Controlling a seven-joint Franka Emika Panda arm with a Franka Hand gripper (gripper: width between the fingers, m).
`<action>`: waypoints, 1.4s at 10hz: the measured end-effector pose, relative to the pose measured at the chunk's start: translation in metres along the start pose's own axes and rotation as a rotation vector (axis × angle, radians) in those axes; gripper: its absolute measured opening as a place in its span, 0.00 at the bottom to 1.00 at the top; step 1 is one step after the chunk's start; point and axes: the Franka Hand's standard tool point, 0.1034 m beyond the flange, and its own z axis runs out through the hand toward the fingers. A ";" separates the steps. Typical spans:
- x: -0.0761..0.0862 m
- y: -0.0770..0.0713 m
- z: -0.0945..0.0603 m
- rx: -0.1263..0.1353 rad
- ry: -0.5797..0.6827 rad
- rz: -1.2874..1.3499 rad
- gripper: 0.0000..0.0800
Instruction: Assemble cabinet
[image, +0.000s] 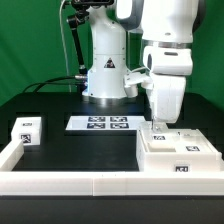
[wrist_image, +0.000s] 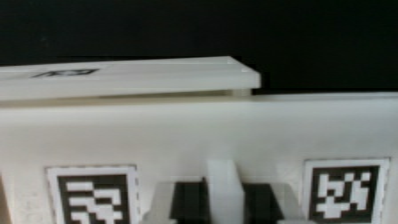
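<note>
Green cloth hangs behind a black table (image: 60, 150), where the white arm (image: 165, 50) reaches down at the exterior view's right. Its gripper (image: 160, 127) hangs just over the cabinet (image: 178, 160), the fingers close above the raised rear part of the cabinet's top. Whether they touch it, I cannot tell; they stand nearly closed, and a thin white piece can be seen between them. Seen from the wrist, the cabinet (wrist_image: 196, 130) fills the picture right under the fingers, with two square tags (wrist_image: 89, 195) on its top and a flat white panel (wrist_image: 125, 78) lying beyond it. Well away from the fingers, toward the exterior view's left, sit the marker board (image: 100, 123) and a small tagged white block (image: 27, 131). Low white border rails (image: 60, 180) run along the table's front, past the cabinet from the fingers
</note>
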 end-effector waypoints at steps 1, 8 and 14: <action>0.000 0.009 0.000 -0.005 0.001 -0.012 0.09; 0.000 0.043 0.000 0.028 -0.021 -0.003 0.09; 0.000 0.044 -0.007 0.002 -0.017 -0.009 0.36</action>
